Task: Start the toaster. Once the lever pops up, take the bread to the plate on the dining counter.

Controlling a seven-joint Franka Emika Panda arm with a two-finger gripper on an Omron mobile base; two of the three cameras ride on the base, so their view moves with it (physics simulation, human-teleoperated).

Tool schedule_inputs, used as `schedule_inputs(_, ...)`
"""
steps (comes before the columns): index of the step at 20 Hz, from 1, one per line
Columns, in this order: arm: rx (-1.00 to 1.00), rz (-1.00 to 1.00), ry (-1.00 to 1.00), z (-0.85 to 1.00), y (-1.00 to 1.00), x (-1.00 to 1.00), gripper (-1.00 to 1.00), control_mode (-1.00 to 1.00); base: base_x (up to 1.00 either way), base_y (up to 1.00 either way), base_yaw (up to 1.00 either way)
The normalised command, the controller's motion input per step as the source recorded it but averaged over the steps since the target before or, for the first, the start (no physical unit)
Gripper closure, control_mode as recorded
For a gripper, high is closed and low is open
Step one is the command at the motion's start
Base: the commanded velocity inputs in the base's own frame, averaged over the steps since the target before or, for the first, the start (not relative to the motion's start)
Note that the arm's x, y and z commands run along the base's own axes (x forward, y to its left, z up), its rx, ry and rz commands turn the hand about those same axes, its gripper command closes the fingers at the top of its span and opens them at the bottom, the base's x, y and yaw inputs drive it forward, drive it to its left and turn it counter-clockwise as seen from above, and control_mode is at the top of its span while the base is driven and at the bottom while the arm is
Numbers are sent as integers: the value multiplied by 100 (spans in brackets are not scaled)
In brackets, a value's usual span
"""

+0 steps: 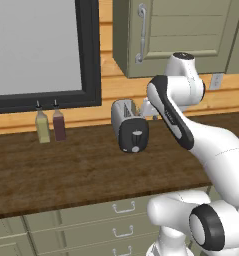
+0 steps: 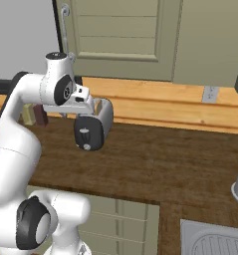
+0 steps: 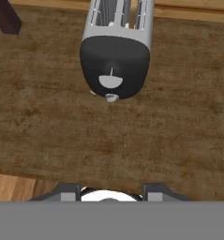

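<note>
You find no readable text, brand, number or sign anywhere here. The small chrome-silver toaster [image 3: 115, 51] shows a plain black end panel, and the two slim glass bottles [image 1: 50, 125] on the dark wooden counter [image 1: 66, 172] carry no legible labels.

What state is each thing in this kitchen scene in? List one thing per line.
Rounded chrome-silver toaster with black end panel: upright on the counter, lever low.
Two-finger gripper: above the counter, holding nothing.
Pale and dark red bottles: upright, side by side.
Green cabinet door: shut.

Chrome-silver toaster [image 3: 117, 44], black end panel; dark-brown counter [image 3: 179, 122].
</note>
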Motion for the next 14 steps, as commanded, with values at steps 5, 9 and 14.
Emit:
schedule_inputs(5,0,0,-1,-13,0,0,-100,-100,0,0,0)
schedule_inputs(9,0,0,-5,-31,0,10,-100,-100,0,0,0)
schedule_inputs(14,0,-3,-8,-28,8,29,100,-100,0,0,0)
